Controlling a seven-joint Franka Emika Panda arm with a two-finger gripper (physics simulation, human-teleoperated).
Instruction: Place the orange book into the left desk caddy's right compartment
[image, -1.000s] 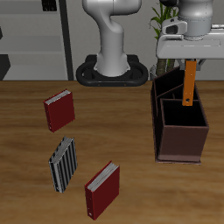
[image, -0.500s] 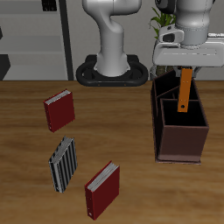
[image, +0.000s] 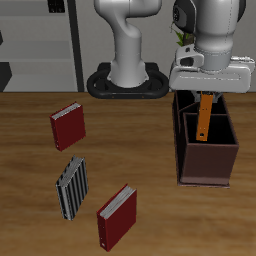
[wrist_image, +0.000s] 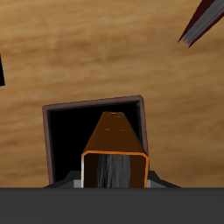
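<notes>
Tool (image: 206, 92) is closed on the upper end of the orange book (image: 204, 118), which hangs upright, lower end inside a compartment of the left desk caddy (image: 207, 160). Seen from above, the book (wrist_image: 114, 140) sits toward 6 o'clock in the opening. Book appears thin, rigid, light and smooth; grip flat across both covers.

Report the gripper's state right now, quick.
Gripper: shut on the orange book, which hangs upright over the left desk caddy.
</notes>
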